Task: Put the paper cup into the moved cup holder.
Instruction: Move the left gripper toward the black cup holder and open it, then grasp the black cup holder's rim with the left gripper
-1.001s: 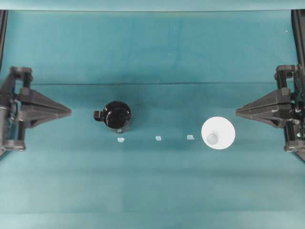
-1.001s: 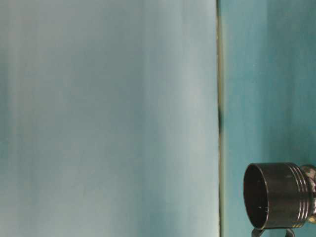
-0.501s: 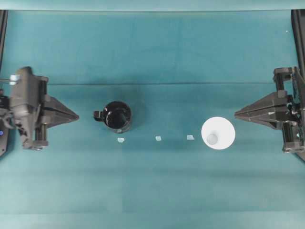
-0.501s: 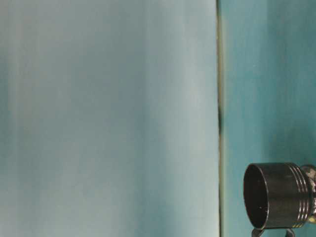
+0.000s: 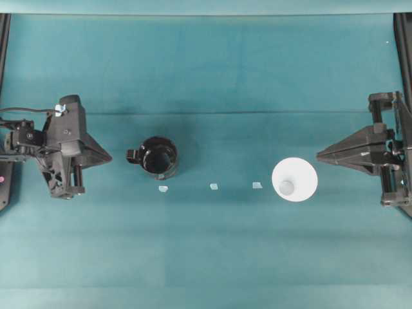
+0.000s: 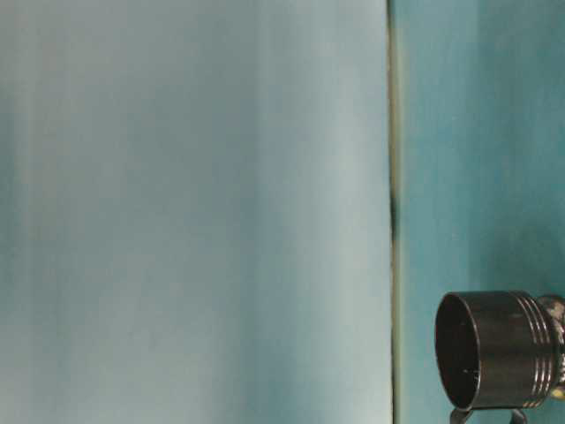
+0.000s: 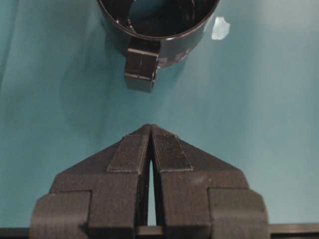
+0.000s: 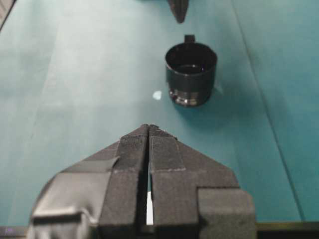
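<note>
The black cup holder [image 5: 159, 156] stands upright left of centre on the teal cloth, its stubby tab handle [image 5: 132, 155] pointing left. My left gripper [image 5: 111, 156] is shut and empty, its tip a short way left of that tab and apart from it. The left wrist view shows the tab [image 7: 142, 64] just ahead of the closed fingertips [image 7: 150, 127]. The white paper cup [image 5: 294, 179] stands right of centre. My right gripper [image 5: 317, 155] is shut and empty, just right of the cup and slightly behind it. The right wrist view shows the holder [image 8: 191, 72] far ahead.
Three small white tape bits [image 5: 163, 189] [image 5: 214, 187] [image 5: 257, 185] lie in a row between holder and cup. Black frame rails run along both side edges [image 5: 404, 38]. The table-level view shows the holder [image 6: 499, 349] against teal cloth.
My left arm has swung in from the left edge toward the cup holder's tab. The right arm has barely shifted. Cup and holder have not moved.
</note>
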`<state>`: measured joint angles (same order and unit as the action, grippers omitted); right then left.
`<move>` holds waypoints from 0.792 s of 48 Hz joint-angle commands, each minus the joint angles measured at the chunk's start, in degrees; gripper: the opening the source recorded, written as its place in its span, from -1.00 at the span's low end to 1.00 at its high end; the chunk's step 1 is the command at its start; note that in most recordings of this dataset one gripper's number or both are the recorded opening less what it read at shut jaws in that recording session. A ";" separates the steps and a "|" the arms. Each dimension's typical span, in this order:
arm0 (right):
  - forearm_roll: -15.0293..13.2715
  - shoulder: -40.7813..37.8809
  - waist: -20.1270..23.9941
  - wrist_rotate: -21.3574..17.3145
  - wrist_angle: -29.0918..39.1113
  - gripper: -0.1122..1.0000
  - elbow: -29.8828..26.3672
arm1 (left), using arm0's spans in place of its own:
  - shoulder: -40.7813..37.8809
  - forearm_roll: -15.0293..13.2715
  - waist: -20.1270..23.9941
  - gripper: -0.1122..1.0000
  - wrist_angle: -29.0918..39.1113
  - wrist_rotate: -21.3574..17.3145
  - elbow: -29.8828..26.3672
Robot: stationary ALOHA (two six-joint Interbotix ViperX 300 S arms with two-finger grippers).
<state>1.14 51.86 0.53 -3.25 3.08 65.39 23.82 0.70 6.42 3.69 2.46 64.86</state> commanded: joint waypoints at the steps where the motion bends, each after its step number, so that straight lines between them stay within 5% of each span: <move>1: 0.26 -0.35 0.18 -0.53 -0.18 -0.76 -1.23 | -0.35 0.18 0.09 -0.77 0.00 -0.09 -0.88; 9: 0.26 -0.35 0.18 -0.53 -0.18 -0.76 -1.23 | -0.44 0.18 0.09 -0.47 0.18 -0.18 -0.35; 22: 0.18 -0.35 0.18 -0.44 -0.97 -0.76 -1.14 | -2.02 0.35 -0.09 0.83 0.26 -0.79 -0.09; 38: 0.26 -0.35 0.18 -0.53 -0.97 -0.76 -1.14 | -5.63 0.53 0.09 0.78 -3.34 -7.29 -2.55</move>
<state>1.23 51.86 0.53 -3.25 2.64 65.39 18.98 1.05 6.50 1.67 -4.57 63.72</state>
